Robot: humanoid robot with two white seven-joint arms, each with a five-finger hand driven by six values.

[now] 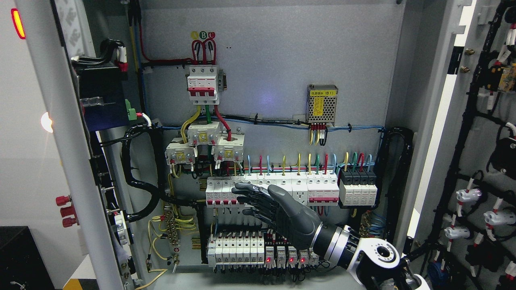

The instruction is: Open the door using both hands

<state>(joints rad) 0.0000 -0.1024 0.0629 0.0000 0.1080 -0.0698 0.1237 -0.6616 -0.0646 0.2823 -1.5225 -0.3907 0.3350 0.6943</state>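
Observation:
The electrical cabinet stands with both doors swung open. The left door shows edge-on at the picture's left, and the right door, lined with black wiring looms, hangs at the right. My right hand reaches in from the lower right, its dark fingers stretched out flat and holding nothing, in front of the row of white circuit breakers. Whether the fingertips touch the breakers cannot be told. My left arm is out of sight.
Inside are a three-pole red and white breaker, a perforated power supply, a lower breaker row with red lights, and thick black cable bundles at the left. A red lamp glows on the left door.

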